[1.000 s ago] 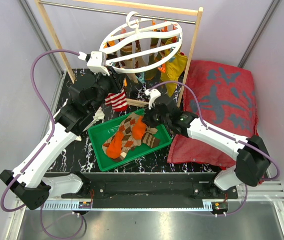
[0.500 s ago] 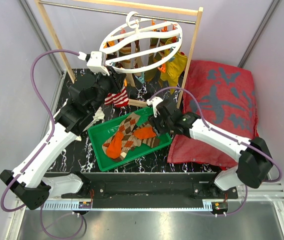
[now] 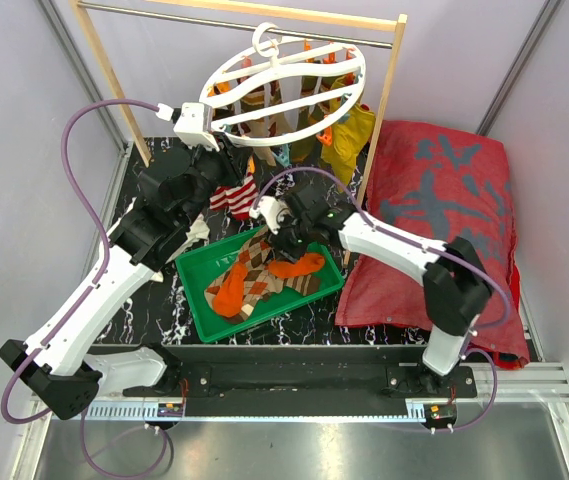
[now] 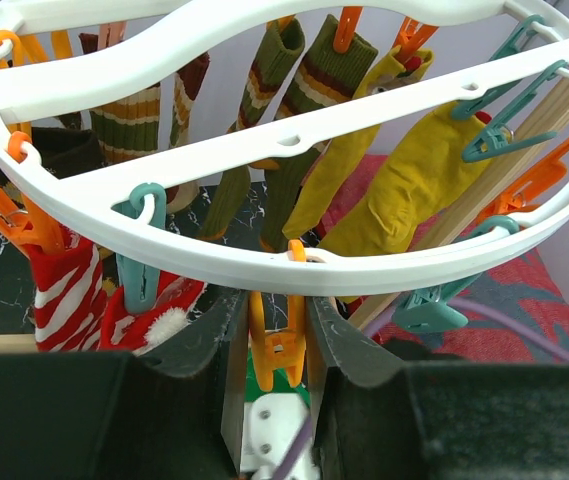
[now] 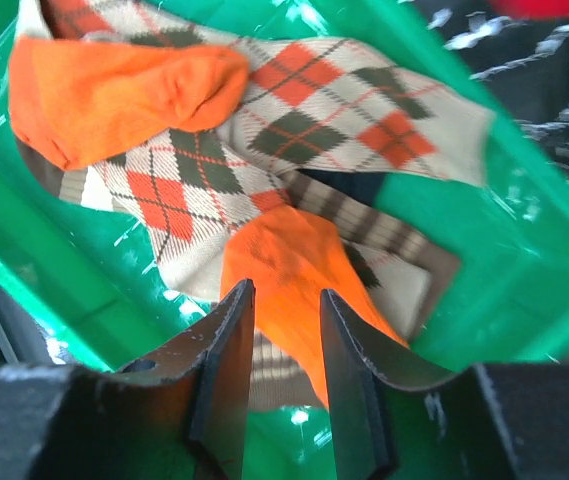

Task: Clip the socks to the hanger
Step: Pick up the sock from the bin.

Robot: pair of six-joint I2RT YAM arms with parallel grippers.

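Observation:
The white ring hanger (image 3: 284,90) hangs from the rack, with striped, olive and yellow socks (image 4: 404,190) clipped on. A red-and-white striped sock (image 3: 234,197) hangs at its near side. My left gripper (image 4: 276,310) is shut on an orange clip (image 4: 276,345) under the ring's front rim. My right gripper (image 5: 286,295) hovers open over the green tray (image 3: 199,300), just above a plain orange sock (image 5: 284,270). A second orange sock (image 5: 124,95) and argyle socks (image 5: 314,110) lie in the same tray.
The wooden rack frame (image 3: 384,110) stands behind the tray, its right post beside my right arm. A big red cushion (image 3: 444,200) fills the table's right side. The tabletop is black marble (image 3: 164,320). Purple cables loop off both arms.
My right gripper let go of the orange sock, which now lies flat in the tray. The gripper then swung left over the tray. The left arm has not moved.

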